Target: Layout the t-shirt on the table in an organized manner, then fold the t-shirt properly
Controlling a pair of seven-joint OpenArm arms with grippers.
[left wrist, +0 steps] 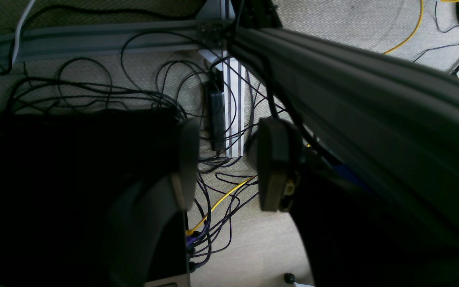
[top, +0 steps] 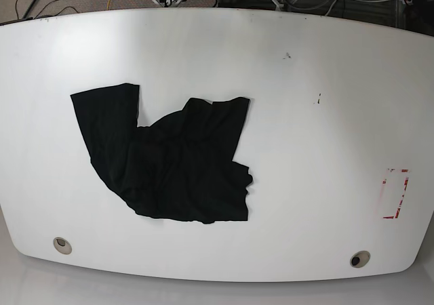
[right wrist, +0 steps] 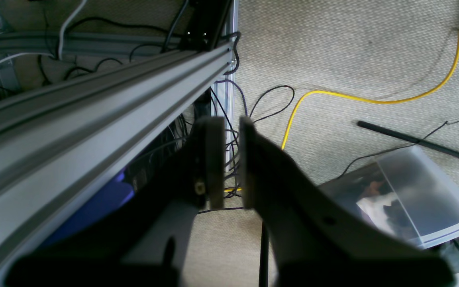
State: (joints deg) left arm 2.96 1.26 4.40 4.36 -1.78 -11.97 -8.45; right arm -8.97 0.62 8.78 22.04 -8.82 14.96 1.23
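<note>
**Shirt bunched left of centre, both arms off the table**

Base view: the table [top: 305,61] fills the frame, white and glossy, curved edges. The t-shirt [top: 173,163], black, lies left of centre, crumpled and overlapping itself. One flat flap reaches up toward upper left, another lobe rises at mid-frame, and the bulk is wrinkled toward the lower middle. It is not spread out and not folded. A grommet hole [top: 62,245] sits lower left, just below the shirt but apart from it; a second grommet hole [top: 359,258] is lower right. The red-outlined rectangle mark [top: 395,194] is at the right edge, well apart from the shirt. No arm shows over the tabletop in this view.

Left wrist view: left gripper [left wrist: 223,167] hangs over carpet and a tangle of black cables [left wrist: 94,89], with a grey aluminium rail [left wrist: 373,91] running diagonally at right. Jaws stand apart with a clear gap, nothing between them.

Right wrist view: right gripper [right wrist: 231,163] is beside another aluminium rail [right wrist: 94,115] at left. Jaws are nearly together with only a thin slit, holding nothing. A yellow cable [right wrist: 373,99] crosses the carpet upper right; a clear plastic bin [right wrist: 412,195] sits lower right.
</note>
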